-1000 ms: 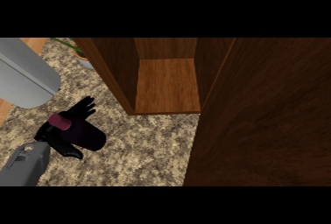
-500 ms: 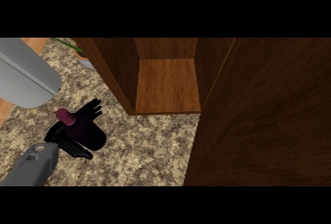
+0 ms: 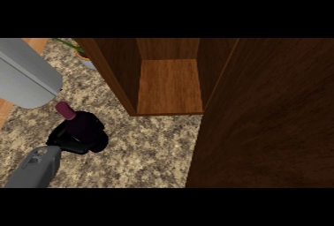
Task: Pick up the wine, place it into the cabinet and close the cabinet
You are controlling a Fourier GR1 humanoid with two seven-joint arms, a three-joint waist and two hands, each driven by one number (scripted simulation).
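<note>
A dark wine bottle (image 3: 65,110) with a maroon neck stands on the speckled counter at the left. My left hand (image 3: 81,134) is curled round its body and hides most of it; only the neck and top show above the fingers. The wooden cabinet (image 3: 169,86) stands open behind and to the right, its shelf bare. Its open door (image 3: 267,119) fills the right side of the view. My right hand shows nowhere.
A large grey rounded object (image 3: 23,75) sits at the far left, close behind the bottle. A green plant in a pot (image 3: 78,48) peeks out beside the cabinet's left wall. Speckled counter (image 3: 150,150) lies between the bottle and the cabinet.
My left hand has closed round the bottle; its fingers, spread a second ago, now wrap it. The bottle's neck stands more upright and has shifted slightly towards the cabinet.
</note>
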